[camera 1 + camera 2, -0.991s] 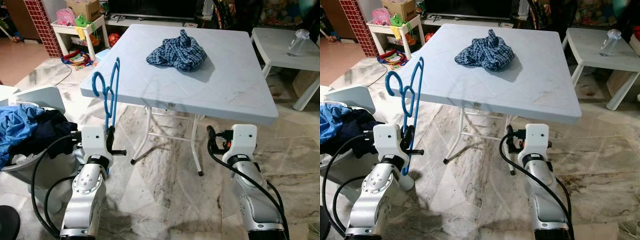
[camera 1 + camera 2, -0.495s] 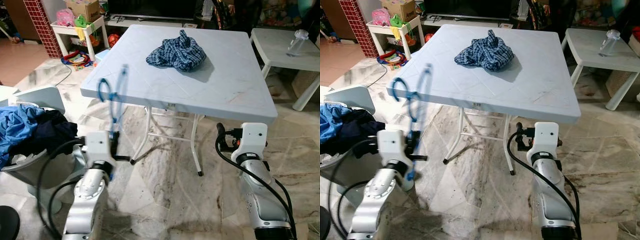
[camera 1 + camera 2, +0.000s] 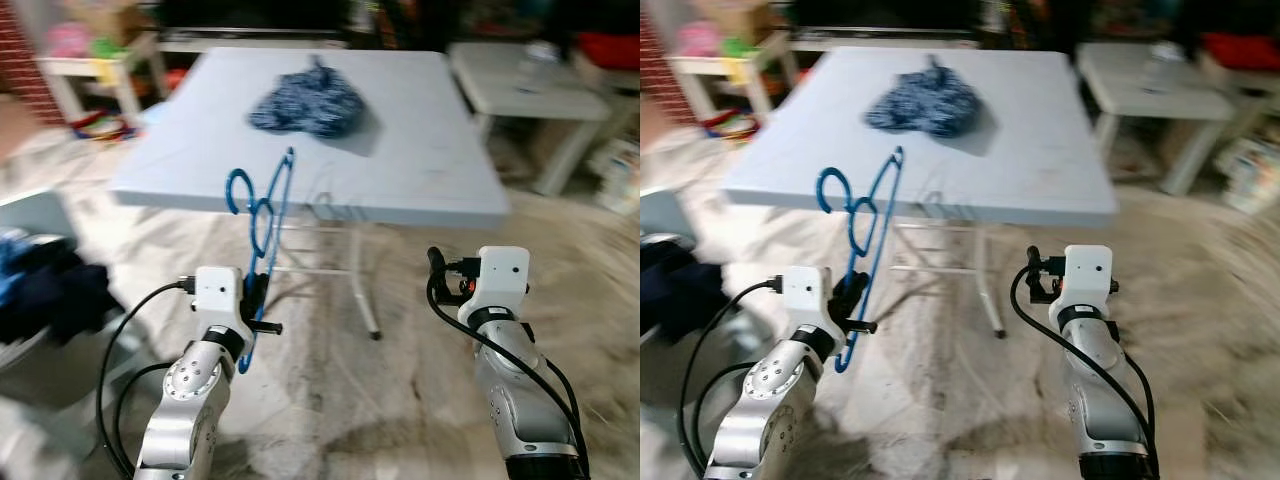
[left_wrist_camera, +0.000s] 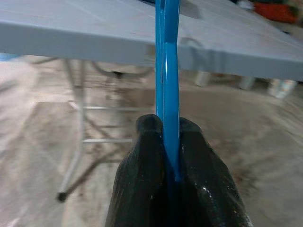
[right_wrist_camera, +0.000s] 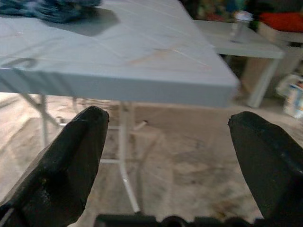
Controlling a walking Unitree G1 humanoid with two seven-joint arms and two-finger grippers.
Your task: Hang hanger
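A blue plastic hanger (image 3: 262, 221) stands upright in front of the pale blue folding table (image 3: 420, 170), its hook at the top near the table's front edge. My left gripper (image 4: 169, 156) is shut on the hanger's lower part; the left wrist view shows both black fingers (image 4: 144, 161) pressed against the blue bar (image 4: 167, 71). My right gripper (image 5: 168, 156) is held low before the table's front right part, open, with nothing between its fingers (image 5: 71, 156). A blue checked cloth (image 3: 308, 100) lies bunched on the far part of the tabletop.
The eye views are blurred. A dark heap of clothes (image 3: 45, 295) lies at the left. A low white table (image 3: 525, 90) with a clear bottle stands at the back right. White shelving with toys (image 3: 75, 55) stands at the back left. Marble floor lies below.
The whole picture has shifted and blurred, so the camera has turned to the right. The hanger stays in my left gripper. My right gripper stays open.
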